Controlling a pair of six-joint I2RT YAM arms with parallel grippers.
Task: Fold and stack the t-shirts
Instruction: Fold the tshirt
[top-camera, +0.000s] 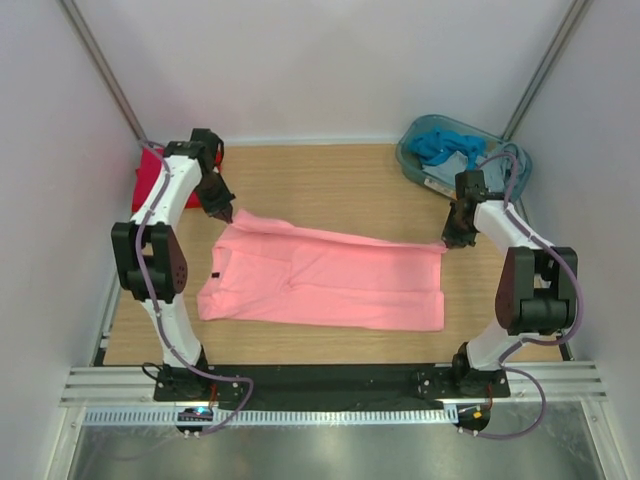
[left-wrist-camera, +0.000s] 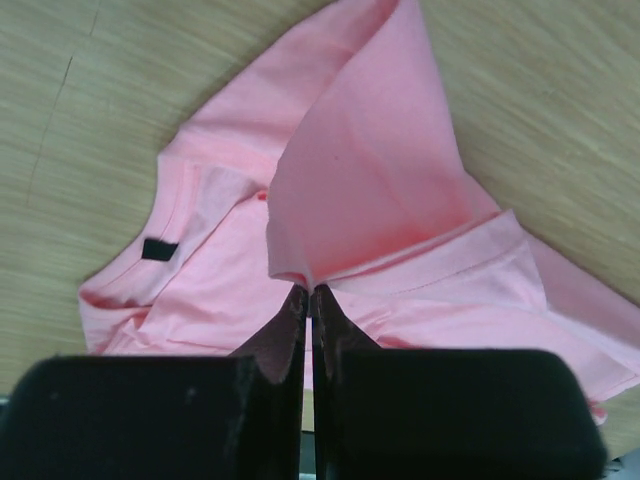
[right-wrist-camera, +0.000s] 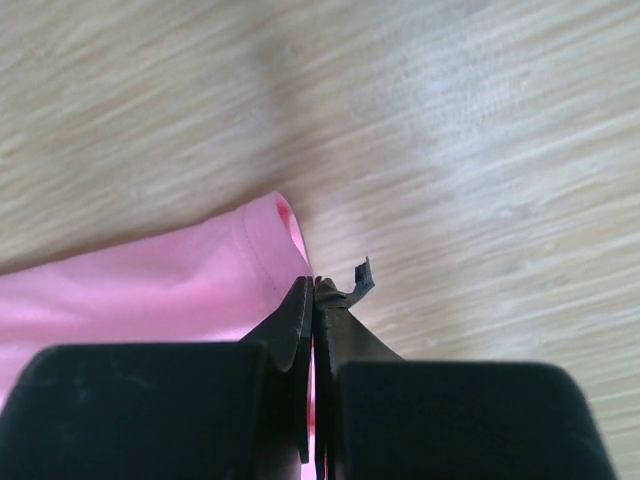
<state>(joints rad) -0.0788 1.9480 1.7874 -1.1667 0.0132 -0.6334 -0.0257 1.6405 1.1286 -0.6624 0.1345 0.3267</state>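
1. Plainly, we see the salmon-pink t-shirt (top-camera: 320, 285) spread across the middle of the wooden counter (top-camera: 330, 180). Its collar lies toward the left arm and its hem toward the right arm. The small dark neck label (top-camera: 214, 275) sits at the collar end.
2. We find the left gripper (top-camera: 225, 213) clenched on the far corner of this shirt at the collar end, by the sleeve. In the left wrist view its jaws meet on a pinch of pink cloth, and a fold of the shirt rises away from them.
3. We find the right gripper (top-camera: 450, 243) clamped on the far corner of the hem. In the right wrist view its jaws press together with the stitched hem edge right at their tips and a strip of pink showing between them.
4. Between the two grippers, the shirt's far edge runs in a nearly straight, stretched line. The near part of the shirt lies flat on the counter with a few soft wrinkles.
5. We spot the red t-shirt (top-camera: 150, 175) at the far left corner of the counter, partly hidden behind the left arm and apart from the pink one.
6. At the far right corner we see a teal bin (top-camera: 405, 160) holding blue cloth (top-camera: 437, 145), just beyond the right arm.
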